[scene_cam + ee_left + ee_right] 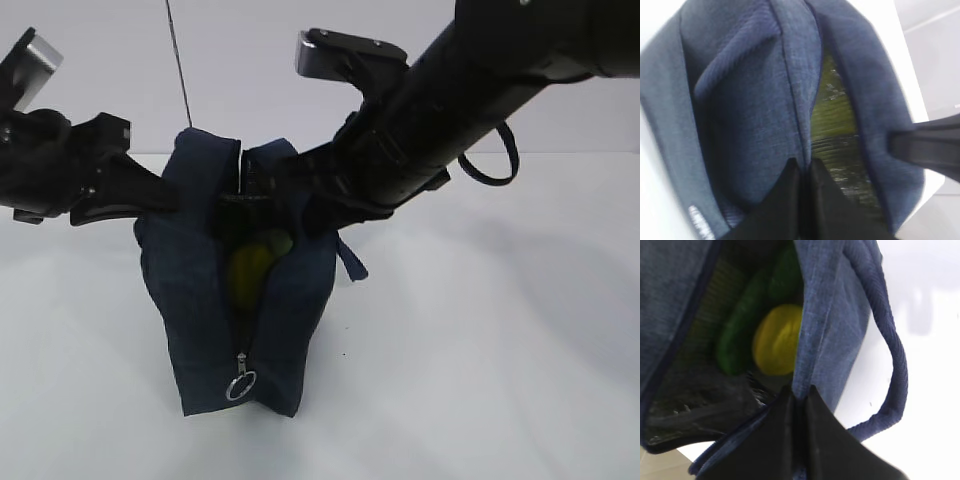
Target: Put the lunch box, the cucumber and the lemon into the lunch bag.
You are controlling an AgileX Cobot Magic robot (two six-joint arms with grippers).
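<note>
The navy lunch bag [200, 300] stands on the white table with its top zipper open. Inside the gap lie the yellow lemon [252, 268] and the dark green cucumber [281, 243]. The right wrist view shows the lemon [777, 340] beside the cucumber [740, 330] against the dark lining. My left gripper [168, 198] is shut on the bag's left rim, seen close in the left wrist view [804, 164]. Over on the right rim my right gripper [308, 203] is shut on the fabric [799, 392]. The two hold the opening apart. The lunch box is hidden.
A silver ring pull [240, 385] hangs at the zipper's low front end. One loop handle [895, 370] droops outside the bag's right wall. The right arm [480, 90] slants over the table from the upper right. White table [480, 350] surrounds the bag.
</note>
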